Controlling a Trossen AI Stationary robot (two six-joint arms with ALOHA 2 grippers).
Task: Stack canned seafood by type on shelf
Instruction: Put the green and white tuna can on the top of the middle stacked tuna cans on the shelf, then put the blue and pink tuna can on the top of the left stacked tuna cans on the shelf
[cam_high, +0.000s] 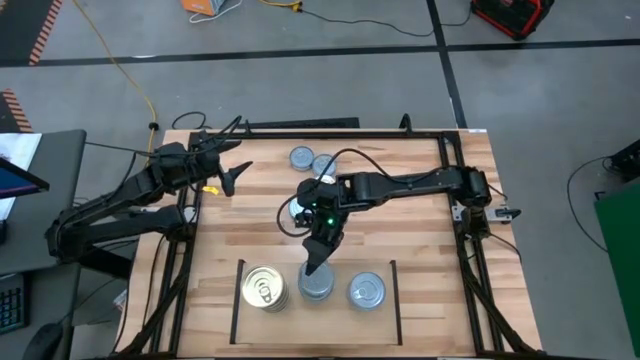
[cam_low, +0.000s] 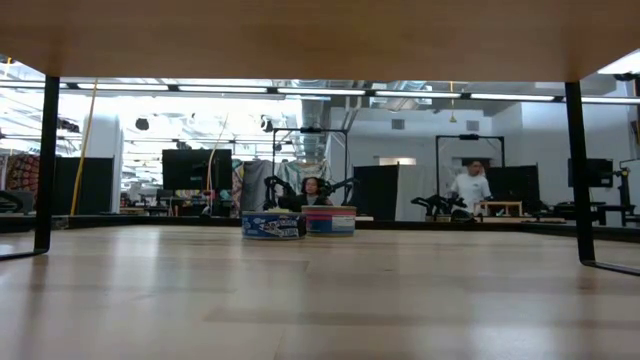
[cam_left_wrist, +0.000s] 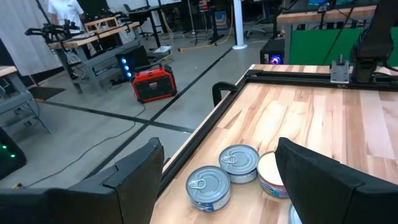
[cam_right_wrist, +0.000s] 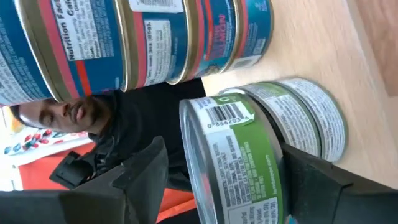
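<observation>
The shelf (cam_high: 237, 300) is a patch of light planks between thin black lines at the table's near edge. Three stacks of tins stand on it: gold-topped (cam_high: 265, 288), a silver-topped middle one (cam_high: 316, 285), and another silver-topped one (cam_high: 366, 291). My right gripper (cam_high: 318, 260) is open over the middle stack. Its fingers stand on either side of that stack's top tin (cam_right_wrist: 236, 162), which has a green label. Four loose tins (cam_left_wrist: 208, 185) rest flat near the far edge. My left gripper (cam_high: 225, 165) waits open at the far left, holding nothing. My right gripper comes slanting down from the far side, one finger on each side of the top tin's wall. One finger (cam_right_wrist: 146, 171) stands clear of the wall. The other finger (cam_right_wrist: 311, 180) lies close against it, and I cannot tell whether it touches. The tin does not sit flat on the stack.
A black metal frame (cam_high: 455, 200) runs along the table's edges. In the right wrist view a blue and red labelled stack (cam_right_wrist: 143, 43) stands close beside the green-labelled one. A seated person (cam_low: 313, 190) shows beyond the table, and another stands farther off (cam_low: 470, 185).
</observation>
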